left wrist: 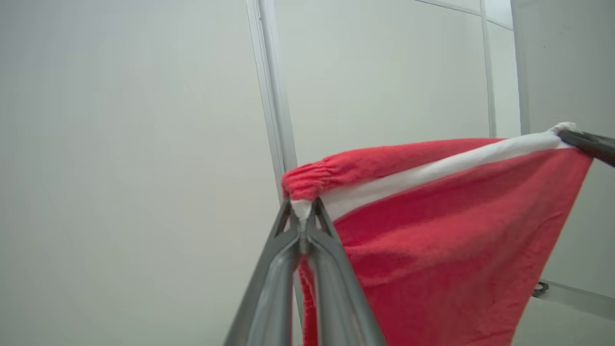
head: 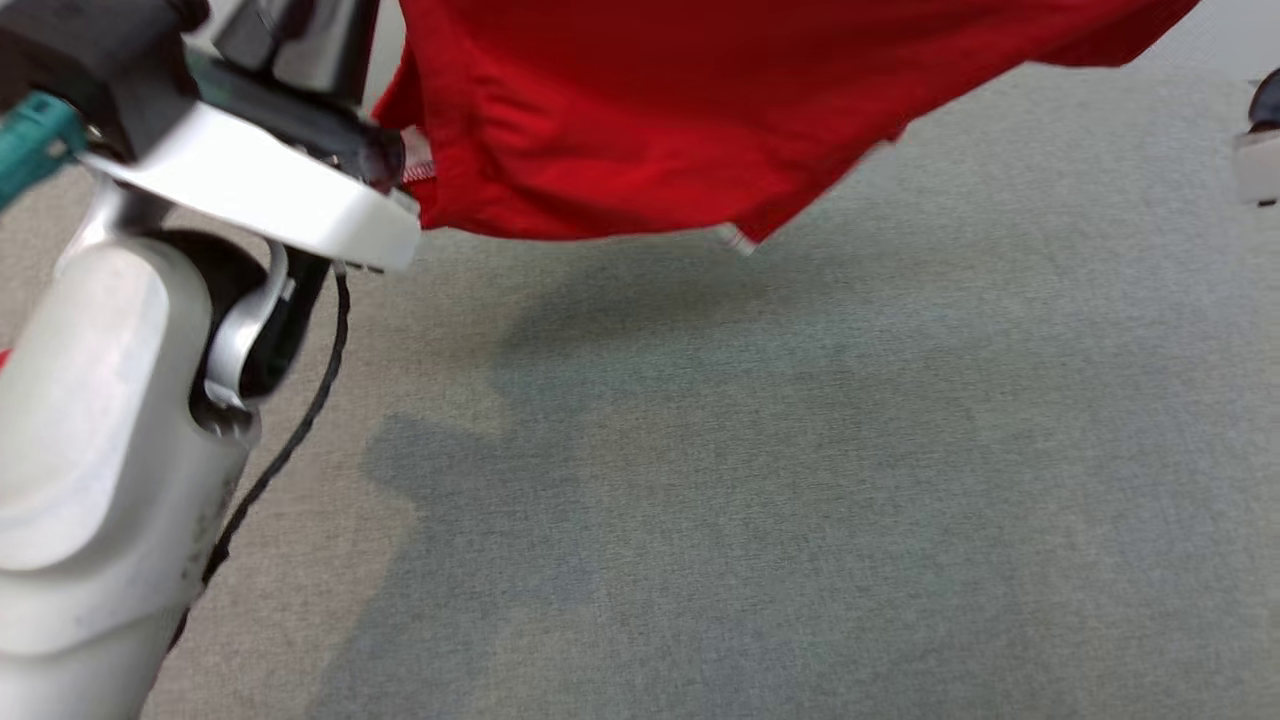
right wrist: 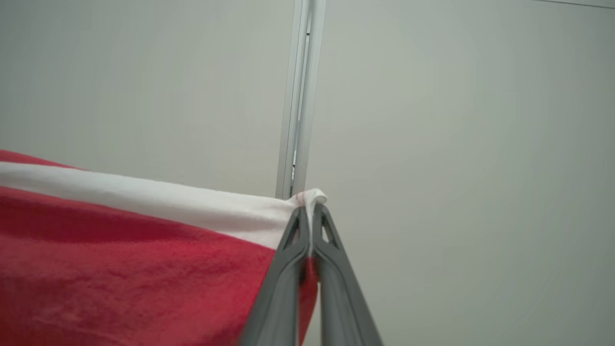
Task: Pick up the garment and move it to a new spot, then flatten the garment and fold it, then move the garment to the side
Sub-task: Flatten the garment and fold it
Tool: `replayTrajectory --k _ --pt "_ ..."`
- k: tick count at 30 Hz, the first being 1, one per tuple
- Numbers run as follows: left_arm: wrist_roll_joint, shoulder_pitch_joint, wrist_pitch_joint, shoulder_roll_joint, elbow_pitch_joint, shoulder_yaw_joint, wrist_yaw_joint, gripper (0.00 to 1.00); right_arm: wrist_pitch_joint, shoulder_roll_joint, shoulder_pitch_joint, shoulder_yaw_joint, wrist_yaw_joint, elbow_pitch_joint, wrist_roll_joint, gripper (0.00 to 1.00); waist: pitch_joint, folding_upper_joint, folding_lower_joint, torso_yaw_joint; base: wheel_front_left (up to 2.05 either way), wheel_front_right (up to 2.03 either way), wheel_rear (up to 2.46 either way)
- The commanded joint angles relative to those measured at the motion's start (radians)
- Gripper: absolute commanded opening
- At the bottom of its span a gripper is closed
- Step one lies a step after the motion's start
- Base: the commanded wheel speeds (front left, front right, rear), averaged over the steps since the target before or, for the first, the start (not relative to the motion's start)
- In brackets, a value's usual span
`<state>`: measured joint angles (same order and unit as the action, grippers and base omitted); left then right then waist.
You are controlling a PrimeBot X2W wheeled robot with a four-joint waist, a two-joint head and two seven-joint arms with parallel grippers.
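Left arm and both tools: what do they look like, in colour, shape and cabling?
The left forearm is a rounded, glossy silver-white shell with a flat pale bracket at the wrist, a teal part beside it and a thin black cable running down its side. The left tool and right tool each have two long, dark grey, tapering fingers with triangular cut-outs near the tips.

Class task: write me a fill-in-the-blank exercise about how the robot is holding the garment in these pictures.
The garment is mainly ____ in colour.
The left gripper and right gripper are each ____ on its band.
That band, stretched between them, is ____.
The hanging garment throws a ____ on the grey surface.
Missing words: red, shut, white, shadow.
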<state>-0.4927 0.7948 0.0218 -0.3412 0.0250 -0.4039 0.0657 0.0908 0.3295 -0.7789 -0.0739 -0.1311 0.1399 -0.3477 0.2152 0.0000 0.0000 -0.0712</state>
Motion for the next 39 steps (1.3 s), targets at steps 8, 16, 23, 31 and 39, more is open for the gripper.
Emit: replayTrajectory --k 8,16,23,31,39 --pt "-0.033 0.103 0.045 -0.004 -0.037 0.008 -0.033 0.0 -0.068 0.005 -0.065 -0.013 0.0 -0.016 -0.009 0.0 0.013 0.0 0.0 -0.027 0.0 0.0 0.0" --pt "-0.036 0.277 -0.003 0.045 -0.258 -0.011 -0.105 0.0 -0.055 0.02 -0.249 -0.064 0.0 0.156 -0.084 0.0 0.11 0.0 0.0 -0.028 0.0 0.0 0.0" --pt "-0.026 0.525 -0.112 0.12 -0.564 -0.026 -0.161 0.0 0.054 -0.016 -0.515 -0.13 0.0 0.394 -0.105 0.0 0.191 0.0 0.0 -0.031 0.0 0.0 0.0" --pt "-0.054 0.63 -0.211 0.204 -0.964 -0.064 -0.189 0.0 0.149 -0.126 -0.61 -0.256 0.0 0.738 -0.158 0.0 0.222 0.0 0.0 -0.039 0.0 0.0 0.0" --pt "-0.095 0.575 -0.225 0.244 -1.21 -0.062 -0.192 0.0 0.166 -0.165 -0.545 -0.376 0.0 0.889 -0.25 0.0 0.264 0.0 0.0 -0.04 0.0 0.0 0.0"
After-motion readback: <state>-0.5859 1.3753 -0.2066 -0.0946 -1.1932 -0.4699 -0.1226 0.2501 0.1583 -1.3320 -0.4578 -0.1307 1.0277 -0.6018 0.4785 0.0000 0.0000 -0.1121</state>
